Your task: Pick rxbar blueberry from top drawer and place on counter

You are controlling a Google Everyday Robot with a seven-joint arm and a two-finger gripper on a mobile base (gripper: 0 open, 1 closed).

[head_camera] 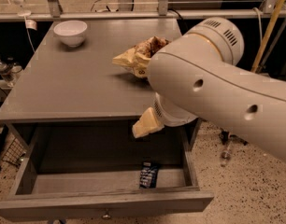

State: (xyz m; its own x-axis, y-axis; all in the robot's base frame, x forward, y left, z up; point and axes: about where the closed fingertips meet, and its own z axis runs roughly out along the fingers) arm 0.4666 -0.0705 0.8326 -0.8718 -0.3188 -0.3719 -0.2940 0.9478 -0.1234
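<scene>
Expect the snack bar [149, 174] to be light and thin, probably firm enough through the middle to keep its shape, yet sealed in a slick wrapper that could slide out of a loose pinch. Best taken across the narrow width near the middle, from straight above, since flat on the wood and with no raised edge to catch. Dark, near black, with pale lettering, one short end toward the front. Lies on the floor of the open drawer [110, 204], right of centre, just behind the front panel and its small knob [106, 215]. Above and apart from it, the gripper [146, 123], cream-coloured, level with the front edge of the counter [82, 85] and over the drawer's back part; open or closed, cannot tell. Behind that, the bulky white arm [218, 87], reaching in from the right and hiding part of the counter. On the counter, a crumpled yellow-and-brown bag [136, 57] beside the arm and a white bowl [70, 32] near the far left corner. Probably wise to set down on the near left part, away from both.
</scene>
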